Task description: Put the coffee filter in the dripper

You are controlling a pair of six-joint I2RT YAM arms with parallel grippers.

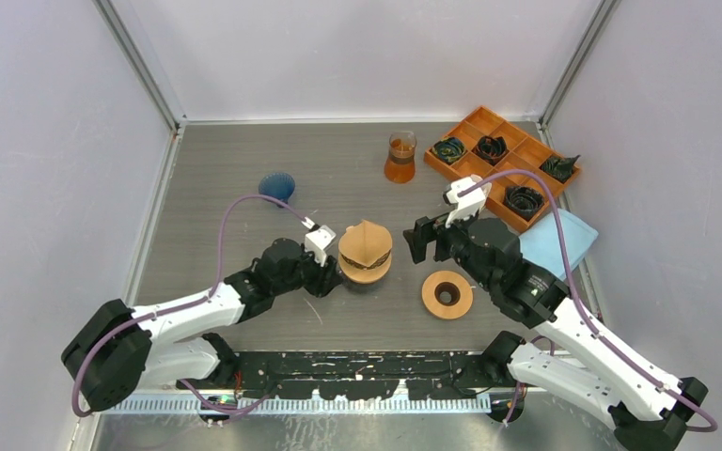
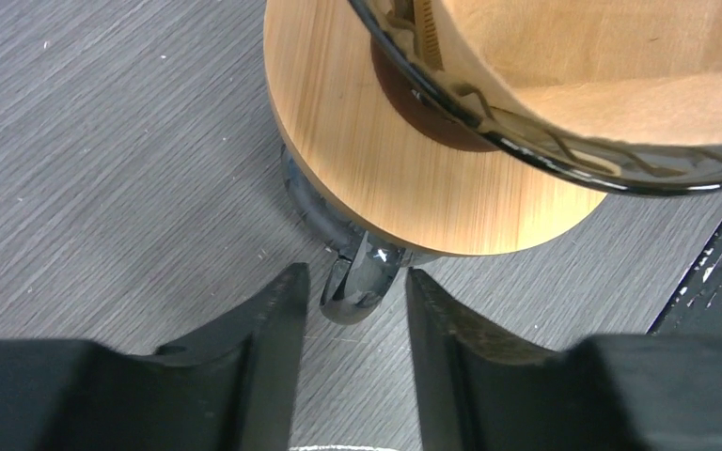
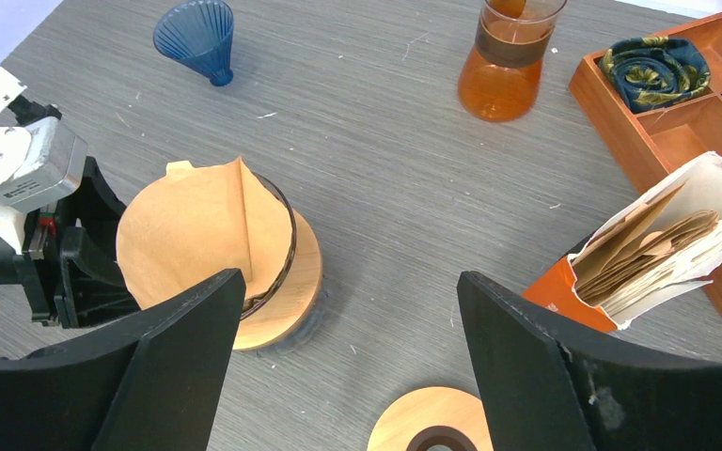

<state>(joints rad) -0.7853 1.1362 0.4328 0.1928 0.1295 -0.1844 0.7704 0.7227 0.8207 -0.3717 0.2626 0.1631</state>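
— How much of the dripper [image 2: 385, 178] does the left wrist view give?
— Part only. The top and right edges cut it, and the coffee filter [image 2: 602, 66] runs off the top too. The left hand [image 2: 355, 278] loses the roots of its fingers [image 2: 254, 366] at the bottom edge.
— And from above?
— There those fingers show as a dark shape beside the dripper.
— The right wrist view?
— The right hand [image 3: 350, 282] is clipped at the bottom edge, and its near finger hides the dripper's lower side. The wooden ring [image 3: 428, 423] is halved by the same edge. The glass server [image 3: 503, 80] loses its mouth at the top, and the tray [image 3: 611, 132] runs off right.
— The tray's contents?
— Dark bundles [image 1: 490, 148], too small from above to name.
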